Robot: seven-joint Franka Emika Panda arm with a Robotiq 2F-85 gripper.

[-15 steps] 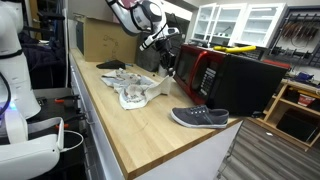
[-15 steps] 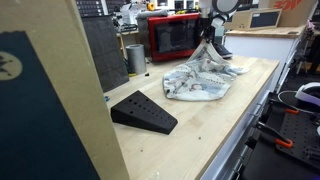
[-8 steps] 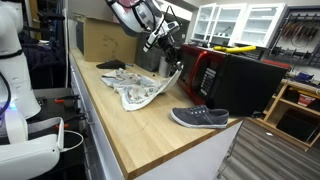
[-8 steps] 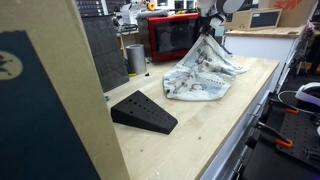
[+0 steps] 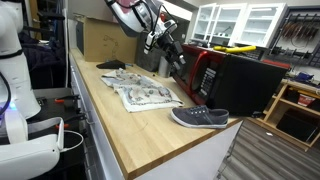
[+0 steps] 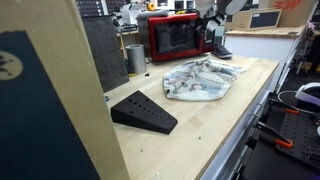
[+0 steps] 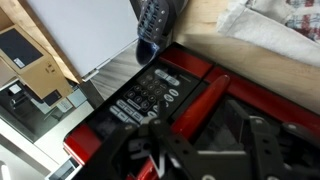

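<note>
The patterned cloth point(image 5: 145, 93) lay spread on the wooden surface point(image 5: 130, 130) in the middle of the frame. It was mostly flat but rumpled, with folds and a raised ridge that showed in an exterior view point(image 6: 200, 80). No part of it hung from the claw point(image 5: 176, 58), which stood in the air above the cloth's far edge, in the upper middle of the frame beside the red microwave point(image 5: 225, 75). In the wrist view the claw point(image 7: 215, 150) was a dark blur along the bottom edge. Its fingers looked apart, with the red of the microwave's door handle showing between them and nothing clamped there. The cloth appeared in that view only as a pale corner at the upper right point(image 7: 285, 30), well clear of the fingers. Judged from this, setting the cloth down on the surface seemed done and the grip on it given up. What might have been left was smoothing, since the cloth was creased and lay slightly askew rather than squared. A grey shoe point(image 5: 200, 118) sat apart from the cloth at the lower right, near the surface's end, untouched. A black wedge-shaped block point(image 6: 143, 112) rested at the lower left in an exterior view, also away from the cloth.
</note>
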